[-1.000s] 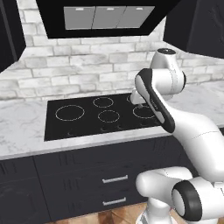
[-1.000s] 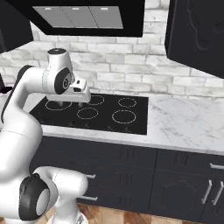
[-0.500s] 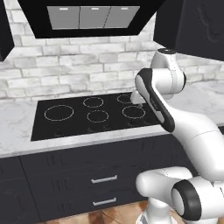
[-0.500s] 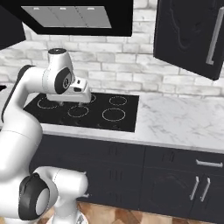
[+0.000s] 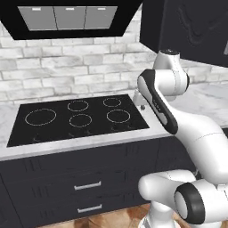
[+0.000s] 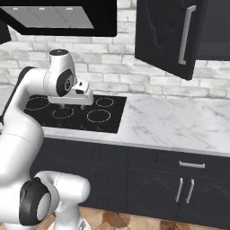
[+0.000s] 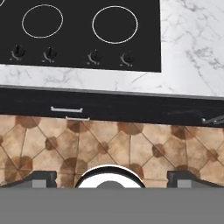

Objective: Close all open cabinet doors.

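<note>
Presently, at the bottom of the hand view, the gripper (image 7: 112, 176) stands with its two dark fingertips (image 7: 40, 176) spread wide near the lower left and lower right corners, nothing between them; beyond them lies brown patterned floor tile (image 7: 131, 144), then black lower fronts with short silver handles (image 7: 66, 109), then the marble counter (image 7: 192, 52) and the black cooktop (image 7: 83, 39) with its row of knobs across the upper frame. In the right base view the white arm (image 6: 27, 117) fills the left side, its hand held in front of the counter at centre left, above the floor. Lower right of that frame shows lower cabinet fronts (image 6: 184, 191). Further back, the grey brick wall (image 6: 103, 67) runs across mid-frame and the black hood (image 6: 58, 18) occupies the upper left. At upper right, one cabinet door (image 6: 168, 33) with carved relief and a long vertical silver bar handle (image 6: 185, 35) stands swung open, angled out from its cabinet. In the left base view the same door (image 5: 187, 26) appears at upper right, above the arm's (image 5: 164, 89) upper joint.
</note>
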